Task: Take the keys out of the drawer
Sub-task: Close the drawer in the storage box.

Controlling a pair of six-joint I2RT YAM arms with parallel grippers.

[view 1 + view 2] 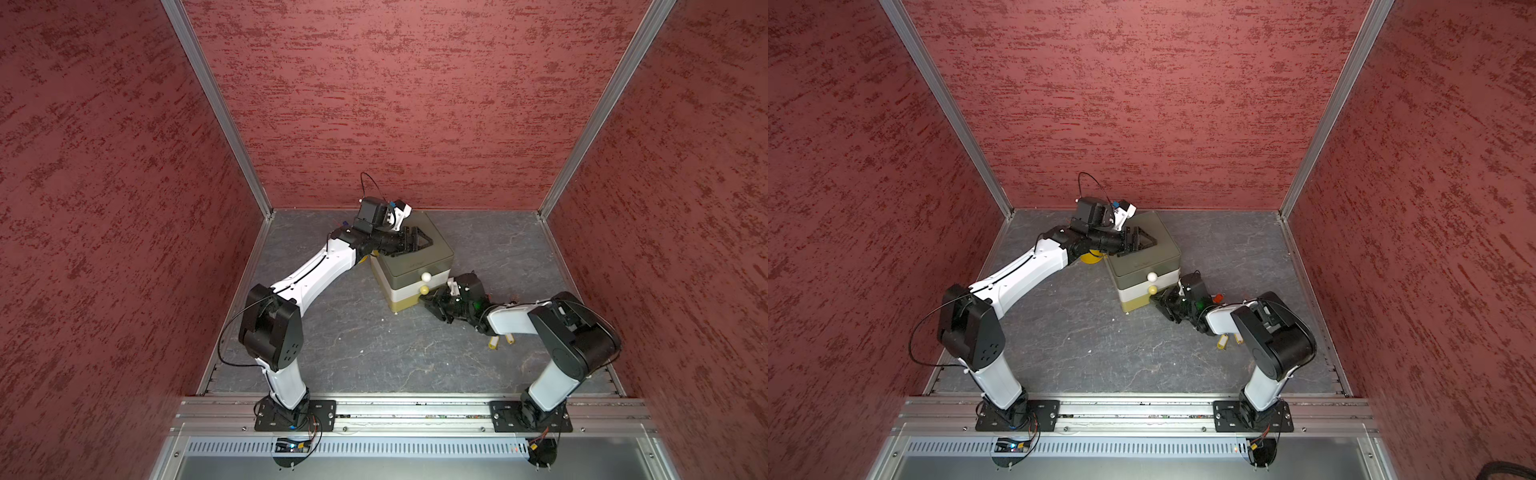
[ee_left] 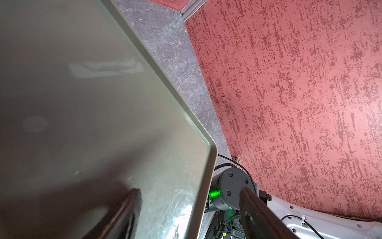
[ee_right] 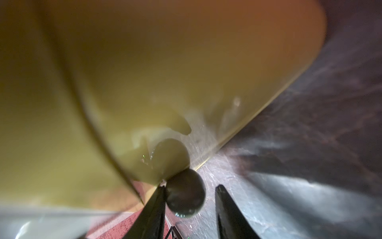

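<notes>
Right wrist view: right gripper (image 3: 191,187) spread around the drawer knob (image 3: 185,195); left gripper (image 2: 190,189) spread on the cabinet (image 2: 82,103) top. Yellow keys (image 1: 1223,341) lie on the table (image 1: 1100,353), right, beside the forearm (image 1: 1221,318): likely light, stiff, slick; pinch tag edges.

Surface (image 1: 353,345): grey, stone-veined. 1 white speck (image 1: 360,351) lies on it at about 7 o'clock of centre.

Walls (image 1: 395,104): 3, red with darker mottled texture, standing at 9, 12 and 3 o'clock.

Frame: 1 aluminium corner post (image 1: 217,108) rises from the 11 o'clock corner, and a 2nd from the 1 o'clock corner.

Yellow round item (image 1: 1091,257): on the surface at about 11 o'clock of centre, partly hidden, so its type cannot be told.

Aluminium rail (image 1: 415,405): bounds the 6 o'clock edge. A slotted grey strip (image 1: 415,448) runs parallel, just outside it.
</notes>
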